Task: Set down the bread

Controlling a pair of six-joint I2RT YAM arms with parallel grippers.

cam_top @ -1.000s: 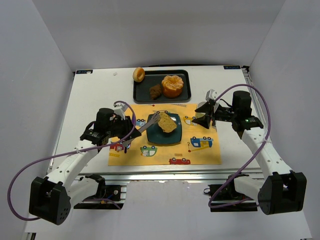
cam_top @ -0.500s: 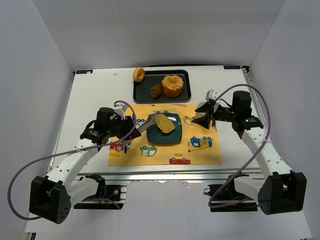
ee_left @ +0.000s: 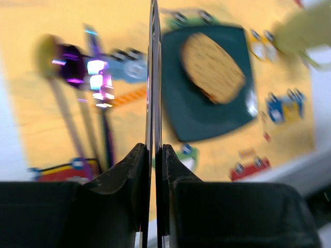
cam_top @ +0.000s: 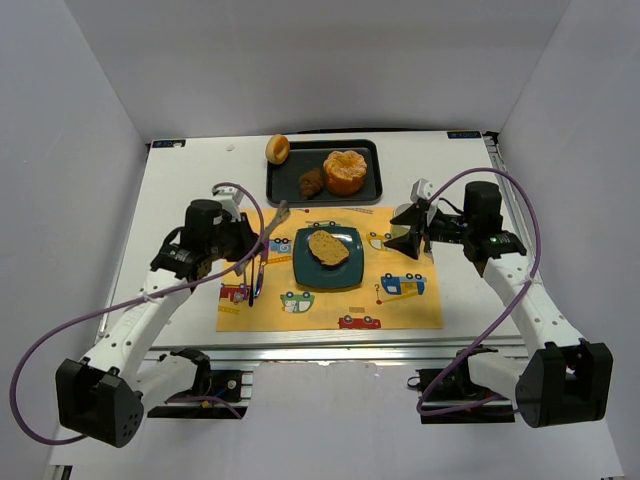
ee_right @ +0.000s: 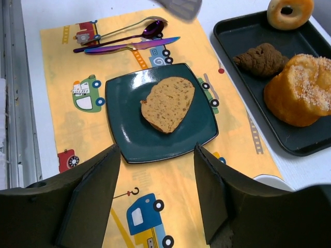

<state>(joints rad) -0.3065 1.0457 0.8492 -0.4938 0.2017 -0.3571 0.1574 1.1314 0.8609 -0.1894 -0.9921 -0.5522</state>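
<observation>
The bread (ee_right: 166, 102) lies flat on the dark teal plate (ee_right: 126, 139), roughly at its middle, and the plate sits on the yellow placemat (ee_right: 62, 67) on the desk (cam_top: 180, 190). The left gripper (ee_left: 153, 151) is clenched on a pair of metal tongs, whose tips are clear of the plate, out past its far left corner and near the knife (ee_right: 132, 47) and spoon (ee_right: 155, 26). The right gripper (cam_top: 407, 232) is spread wide and holds nothing, hovering just right of the plate. By my reading the placing itself looks done, since nothing touches the slice. What seems left is 1 move: carry the tongs well away and set them down without clipping the cutlery or nudging the plate
</observation>
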